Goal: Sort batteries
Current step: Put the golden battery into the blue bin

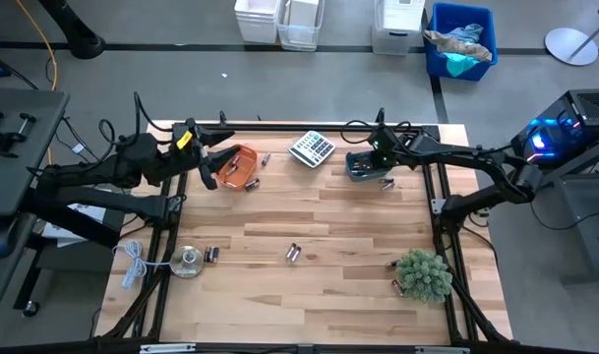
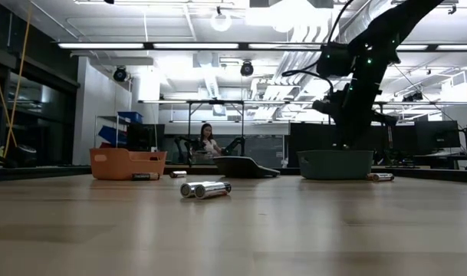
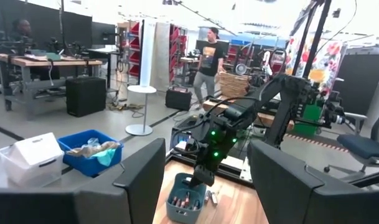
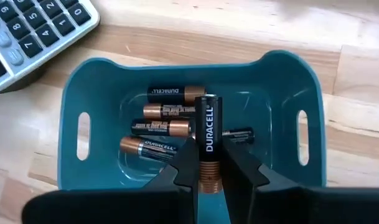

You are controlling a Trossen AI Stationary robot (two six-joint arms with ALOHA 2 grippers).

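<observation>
The right end effector (image 4: 208, 177) hung directly over the teal bin (image 4: 289, 81), its fingers closed on an upright Duracell battery (image 4: 208, 134), copper end down between them. Five more batteries (image 4: 170, 127) lay flat on the bin's floor below. In the high view that bin (image 1: 363, 167) sat at about 1 o'clock on the bench (image 1: 309, 216), with the grey calculator (image 1: 312, 147) just beside it at 12 o'clock.

The left end effector (image 1: 212, 169) hovered at the orange bin (image 1: 238, 169) at about 11 o'clock, its fingers (image 3: 142, 177) spread wide and holding nothing.

Loose batteries lay scattered elsewhere: a pair (image 1: 293, 253) near the bench's middle toward 6 o'clock, two (image 1: 211, 254) beside the round clear disc (image 1: 188, 261) at 8 o'clock, and some (image 1: 397, 286) next to the small green plant (image 1: 424, 274) at 4 o'clock.
</observation>
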